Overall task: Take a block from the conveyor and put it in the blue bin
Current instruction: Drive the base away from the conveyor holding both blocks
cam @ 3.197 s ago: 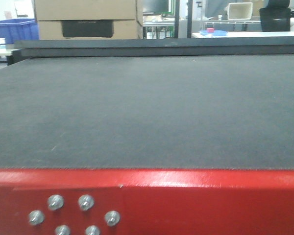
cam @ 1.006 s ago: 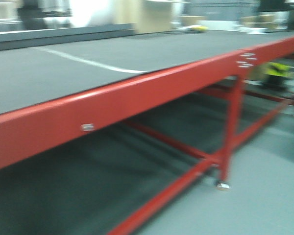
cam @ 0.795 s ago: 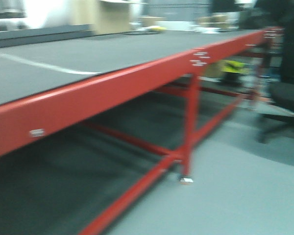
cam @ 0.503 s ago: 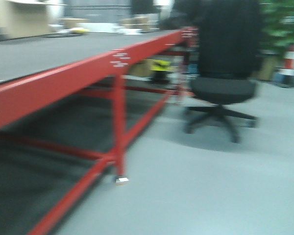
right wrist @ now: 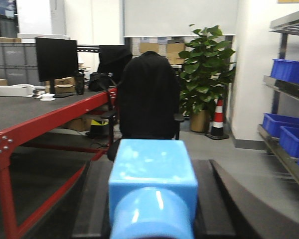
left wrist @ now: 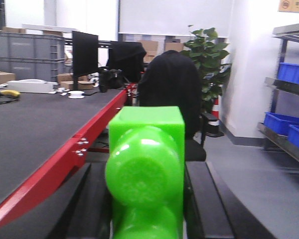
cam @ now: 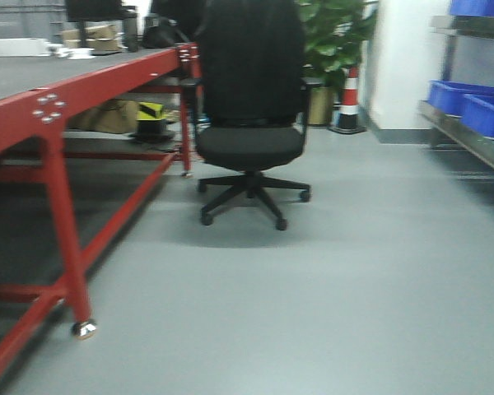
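Note:
My left gripper (left wrist: 146, 194) is shut on a bright green block (left wrist: 145, 169) with round studs, held between its two black fingers. My right gripper (right wrist: 152, 199) is shut on a light blue block (right wrist: 152, 185) with a round stud. The conveyor (cam: 33, 90) with its dark grey belt and red front edge runs along the left in the front view; it also shows in the left wrist view (left wrist: 35, 129) and the right wrist view (right wrist: 35, 107). Blue bins (cam: 471, 105) sit on a metal shelf at the right, also in the right wrist view (right wrist: 288, 138). Neither gripper shows in the front view.
A black office chair (cam: 249, 107) stands on the grey floor beside the conveyor. Behind it are a potted plant (cam: 336, 41) and a red-and-white cone (cam: 348, 99). A red conveyor leg with a caster (cam: 82, 327) is at lower left.
The front view has swung right, away from the conveyor belt. The belt has slid to the left edge, and the chair, floor and the shelf with blue bins have come into view.

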Available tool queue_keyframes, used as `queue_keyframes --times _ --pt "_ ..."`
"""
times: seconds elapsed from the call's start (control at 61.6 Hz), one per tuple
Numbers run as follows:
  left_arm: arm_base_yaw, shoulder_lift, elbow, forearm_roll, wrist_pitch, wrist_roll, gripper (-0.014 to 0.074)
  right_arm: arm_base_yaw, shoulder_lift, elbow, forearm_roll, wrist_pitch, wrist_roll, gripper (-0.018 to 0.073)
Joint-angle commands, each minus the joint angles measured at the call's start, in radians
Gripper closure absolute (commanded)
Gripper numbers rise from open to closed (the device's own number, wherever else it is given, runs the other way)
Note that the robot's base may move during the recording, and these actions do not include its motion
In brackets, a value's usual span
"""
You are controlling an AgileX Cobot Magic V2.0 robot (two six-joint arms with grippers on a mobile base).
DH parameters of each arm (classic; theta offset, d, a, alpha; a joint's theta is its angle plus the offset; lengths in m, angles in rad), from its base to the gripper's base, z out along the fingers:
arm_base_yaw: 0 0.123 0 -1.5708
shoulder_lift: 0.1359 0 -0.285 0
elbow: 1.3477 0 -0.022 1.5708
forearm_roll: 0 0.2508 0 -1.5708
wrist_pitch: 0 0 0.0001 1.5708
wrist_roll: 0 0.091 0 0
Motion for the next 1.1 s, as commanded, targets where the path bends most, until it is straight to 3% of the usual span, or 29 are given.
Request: queue_keyframes --times 0.0,1.087 --pt "0.002 -0.004 -0.001 -0.006 -0.019 0.000 0.0707 0.000 -0.002 -0.001 -0.010 -0.022 -0.008 0.0727" --pt "0.002 -0.004 -0.001 -0.006 -0.019 0.000 0.0707 0.000 -0.002 -0.001 -0.010 -0.022 -0.008 0.0727"
